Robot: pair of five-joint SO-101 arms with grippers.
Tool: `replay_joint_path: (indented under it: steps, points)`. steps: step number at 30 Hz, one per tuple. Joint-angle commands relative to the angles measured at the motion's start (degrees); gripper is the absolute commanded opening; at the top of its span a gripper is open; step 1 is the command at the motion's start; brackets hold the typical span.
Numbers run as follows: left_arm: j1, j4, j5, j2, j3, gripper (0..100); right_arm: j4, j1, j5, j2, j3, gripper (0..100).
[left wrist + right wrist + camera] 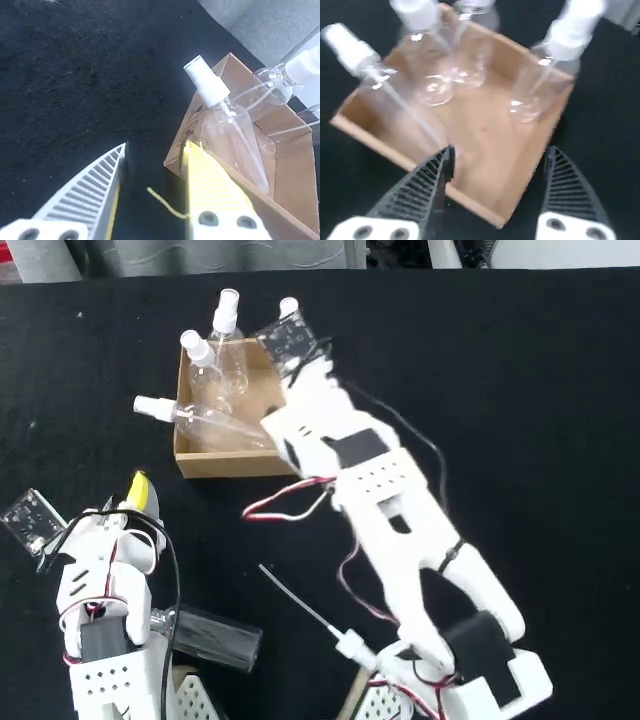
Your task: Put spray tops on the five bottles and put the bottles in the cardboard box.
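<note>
The cardboard box [230, 462] stands at the back left and holds several clear bottles with white spray tops, one of them [210, 422] lying with its top over the left wall. My right gripper [273, 426] hangs open over the box's right side with nothing between its fingers; beneath my right gripper [497, 165] are the box [470, 202] and the leaning bottles [540, 85]. My left gripper [140, 492] is open and empty just left of the box's front corner. My left gripper [155, 147] faces the box [192, 125] and the lying bottle [235, 135].
A loose spray top [345, 645] with a long thin tube lies near the front centre by the right arm's base. A clear bottle [215, 638] lies on its side on the black cloth beside the left arm's base. Red and white cables hang off the right arm.
</note>
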Motion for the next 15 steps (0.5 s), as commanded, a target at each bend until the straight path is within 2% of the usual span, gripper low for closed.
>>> replay_joint_path:
  steps: [1,8,15]
  points:
    - [-0.4,-1.4,-0.5,-0.6,1.3,17,1.6,-4.6,0.6,-3.2,-1.5,25.1]
    - [-0.4,-1.4,-0.5,-0.6,1.3,17,1.4,-11.3,0.6,-3.1,-1.4,25.1]
    - [-0.4,-1.4,-0.5,-0.6,1.3,17,-1.1,-13.9,0.7,-2.9,-1.3,25.4]
